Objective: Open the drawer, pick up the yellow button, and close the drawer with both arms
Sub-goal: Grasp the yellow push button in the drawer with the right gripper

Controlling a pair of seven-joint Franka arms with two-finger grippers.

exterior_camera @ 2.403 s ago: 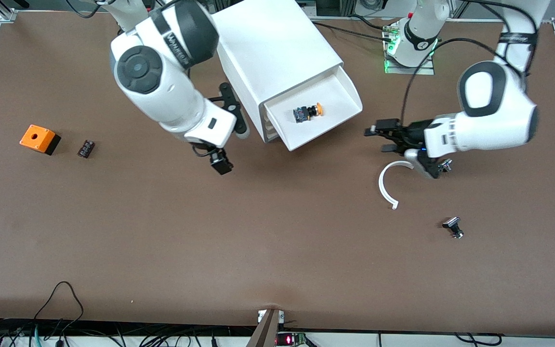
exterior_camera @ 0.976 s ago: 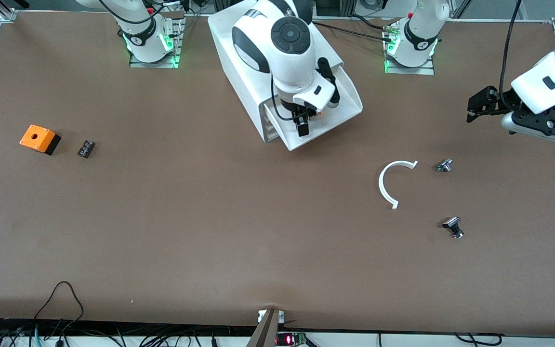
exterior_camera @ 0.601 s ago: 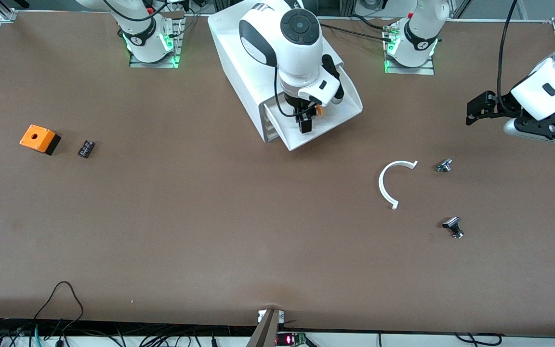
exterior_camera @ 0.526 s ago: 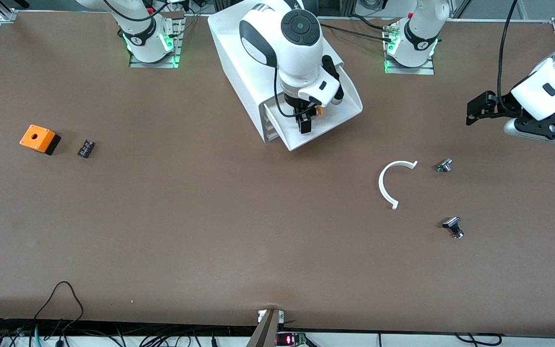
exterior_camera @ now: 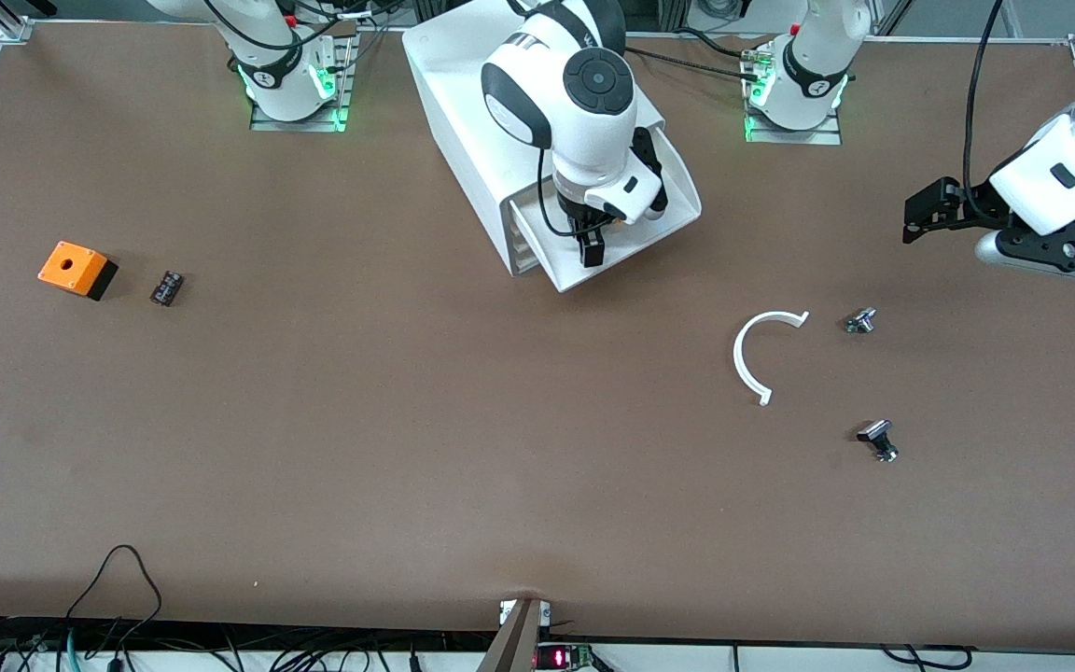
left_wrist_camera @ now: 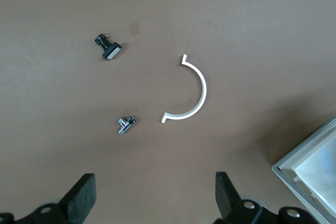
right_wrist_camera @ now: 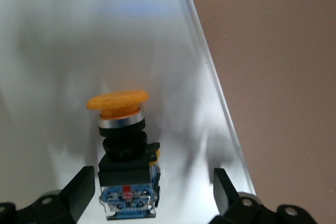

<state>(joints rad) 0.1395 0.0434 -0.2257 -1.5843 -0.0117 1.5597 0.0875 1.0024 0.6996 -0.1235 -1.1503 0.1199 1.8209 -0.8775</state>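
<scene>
The right gripper (right_wrist_camera: 152, 192) hung spread wide over the open drawer (exterior_camera: 659, 219), the button (right_wrist_camera: 123, 150) lying in the drawer between its fingers, ungrasped. The left gripper (left_wrist_camera: 155, 203) waited, spread, over bare table.

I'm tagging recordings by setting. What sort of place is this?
Likely a robotics lab bench: two arms bolted to a brown table, a white drawer cabinet, loose knobs, cables along the edge.
</scene>
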